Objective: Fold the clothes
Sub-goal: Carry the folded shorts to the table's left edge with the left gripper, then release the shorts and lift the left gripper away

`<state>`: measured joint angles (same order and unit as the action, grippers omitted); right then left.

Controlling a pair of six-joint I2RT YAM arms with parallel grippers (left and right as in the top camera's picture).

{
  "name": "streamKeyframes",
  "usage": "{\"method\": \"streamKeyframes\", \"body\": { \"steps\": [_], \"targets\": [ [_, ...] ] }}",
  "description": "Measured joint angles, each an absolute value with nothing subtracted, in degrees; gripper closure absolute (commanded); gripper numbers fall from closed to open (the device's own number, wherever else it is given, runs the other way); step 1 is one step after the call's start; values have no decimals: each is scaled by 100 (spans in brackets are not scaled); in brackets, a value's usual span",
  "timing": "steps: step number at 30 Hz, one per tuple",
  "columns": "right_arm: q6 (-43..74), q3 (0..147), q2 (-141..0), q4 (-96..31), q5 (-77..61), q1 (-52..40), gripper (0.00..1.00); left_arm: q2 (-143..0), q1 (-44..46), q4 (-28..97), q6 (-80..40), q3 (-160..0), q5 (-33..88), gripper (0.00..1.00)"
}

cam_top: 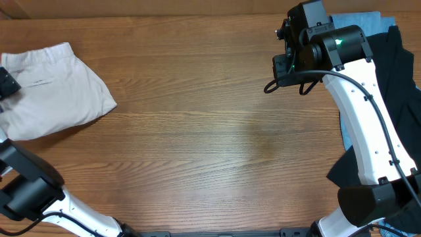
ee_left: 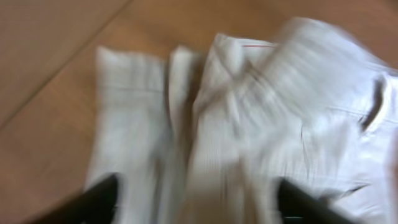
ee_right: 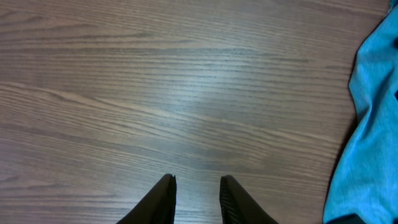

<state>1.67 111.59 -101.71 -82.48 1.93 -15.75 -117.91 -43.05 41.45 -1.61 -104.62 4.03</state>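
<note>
The pale beige shorts (cam_top: 56,89) lie folded at the table's far left, with a slit pocket showing on top. My left gripper (cam_top: 8,83) hangs over their left edge. The blurred left wrist view shows its jaws (ee_left: 199,202) wide open above the cream cloth (ee_left: 249,124), holding nothing. A light blue garment (cam_top: 358,20) and a black one (cam_top: 401,72) lie heaped at the right under my right arm. My right gripper (ee_right: 198,182) hovers over bare wood, open by a narrow gap with nothing between its fingers. The blue garment (ee_right: 373,124) lies just to its right.
The wooden table (cam_top: 230,138) stretches between the shorts and the right-hand heap. The white right arm (cam_top: 362,112) runs from the bottom right up to the back right corner. The base of the left arm (cam_top: 29,191) stands at the bottom left.
</note>
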Motion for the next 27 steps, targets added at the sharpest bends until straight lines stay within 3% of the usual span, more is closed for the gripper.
{"method": "streamKeyframes", "body": {
  "steps": [7, 13, 18, 21, 27],
  "targets": [
    [169, 11159, -10171, -8315, 193, -1575, 73, -11867, -4818, 4646, -1004, -10473, 49, 0],
    [169, 11159, -10171, -8315, 193, -1573, 70, -11762, -4842, 4694, -1061, -10477, 1024, 6],
    [285, 11159, -10171, -8180, 183, -1557, 62, -11098, -4397, 5140, -1055, -10484, 1678, 0],
    [381, 11159, -10171, -8121, 84, -1496, 42, -10643, -3959, 5572, -1057, -10543, 1769, 0],
    [462, 11159, -10173, -7985, -329, -1422, 12, -10252, -2779, 6591, -1015, -10628, 1850, 0]
  ]
}}
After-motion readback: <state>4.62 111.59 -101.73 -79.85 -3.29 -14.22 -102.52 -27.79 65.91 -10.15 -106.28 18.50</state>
